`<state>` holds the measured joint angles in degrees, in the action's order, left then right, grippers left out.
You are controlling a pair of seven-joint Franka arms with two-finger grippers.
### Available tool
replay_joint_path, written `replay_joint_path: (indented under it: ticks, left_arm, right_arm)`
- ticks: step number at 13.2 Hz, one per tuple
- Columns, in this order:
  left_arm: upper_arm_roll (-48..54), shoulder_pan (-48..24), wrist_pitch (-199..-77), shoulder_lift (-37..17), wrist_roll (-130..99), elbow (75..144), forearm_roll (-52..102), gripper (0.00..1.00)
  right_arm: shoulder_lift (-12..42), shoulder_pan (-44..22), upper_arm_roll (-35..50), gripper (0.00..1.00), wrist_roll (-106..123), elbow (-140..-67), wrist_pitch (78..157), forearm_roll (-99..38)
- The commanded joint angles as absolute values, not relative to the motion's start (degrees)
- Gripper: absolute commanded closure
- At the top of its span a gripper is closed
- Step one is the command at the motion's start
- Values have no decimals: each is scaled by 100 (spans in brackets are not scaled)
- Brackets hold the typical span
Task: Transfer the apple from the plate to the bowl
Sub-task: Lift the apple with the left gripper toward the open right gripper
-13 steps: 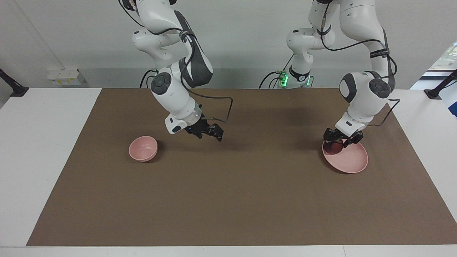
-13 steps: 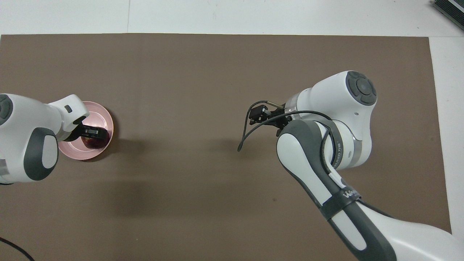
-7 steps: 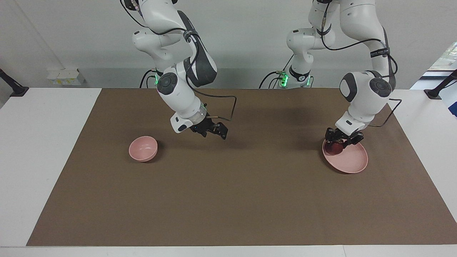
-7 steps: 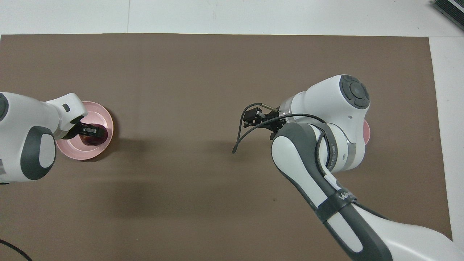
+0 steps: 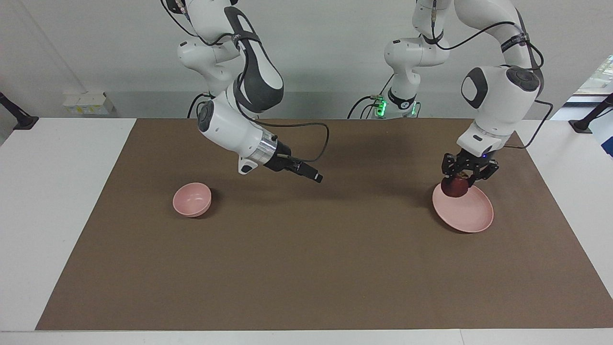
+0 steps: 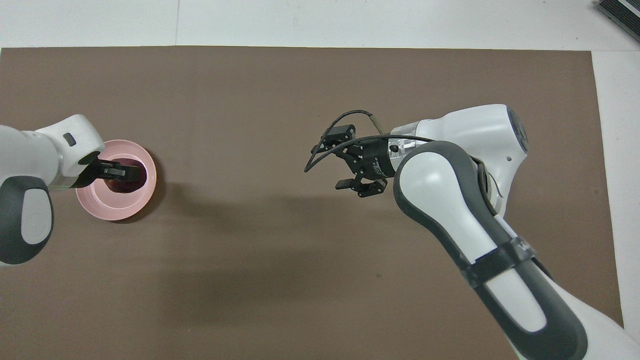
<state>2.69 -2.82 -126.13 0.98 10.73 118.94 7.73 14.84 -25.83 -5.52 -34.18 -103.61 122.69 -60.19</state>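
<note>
My left gripper (image 5: pixel 460 180) is shut on the dark red apple (image 5: pixel 454 188) and holds it above the middle of the pale pink plate (image 5: pixel 471 215). In the overhead view the left gripper (image 6: pixel 125 172) covers most of the apple (image 6: pixel 126 185) over the plate (image 6: pixel 107 202). The small pink bowl (image 5: pixel 192 199) stands toward the right arm's end of the table; the right arm hides it in the overhead view. My right gripper (image 5: pixel 316 177) is open and empty, slanting down over the bare mat between bowl and plate; it also shows in the overhead view (image 6: pixel 331 167).
A brown mat (image 5: pixel 306 268) covers most of the white table. A black cable loops off the right wrist (image 5: pixel 321 139).
My left gripper has risen with the apple, lifting it off the plate. My right gripper has swung away from the bowl toward the table's middle and now points down less steeply.
</note>
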Motion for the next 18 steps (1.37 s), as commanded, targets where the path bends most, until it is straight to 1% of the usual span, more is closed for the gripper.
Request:
replay_joint_path:
  ticks: [1, 2, 4, 6, 7, 9, 12, 15, 18]
  left_arm:
    - [229, -623, -12682, 158, 949, 11962, 1937, 100]
    - [229, -711, -12865, 158, 949, 11988, 2343, 100]
    - [229, -922, -13261, 158, 949, 12041, 2907, 100]
    - [237, -1202, -13857, 167, 949, 12129, 3425, 100]
    - [237, -1352, -14069, 158, 941, 12138, 3610, 100]
    - [255, -1459, -14089, 167, 940, 12138, 4093, 100]
    - [290, -1661, -14106, 290, 940, 12269, 4201, 100]
    - [290, -1670, -14141, 334, 958, 12322, 4490, 100]
    - [290, -1652, -14097, 545, 1011, 12392, 4737, 100]
  right_arm:
    - [1398, -2549, -519, 0, -3936, -10389, 12288, -6914]
    - [1363, -2575, -519, 0, -4120, -10389, 12244, -7169]
    - [1275, -2776, -519, 0, -4604, -10511, 12295, -7146]
    - [1266, -3040, -519, 0, -4859, -10582, 12820, -7110]
    - [1266, -3163, -519, 0, -4982, -10573, 12954, -7102]
    - [1283, -3173, -519, 0, -5237, -10573, 12981, -7102]
    - [1371, -3182, -501, 0, -5282, -10494, 13096, -7198]
    - [1564, -3182, -492, 0, -5317, -10293, 13157, -7320]
    - [1714, -3190, -492, 0, -5326, -10222, 13140, -7549]
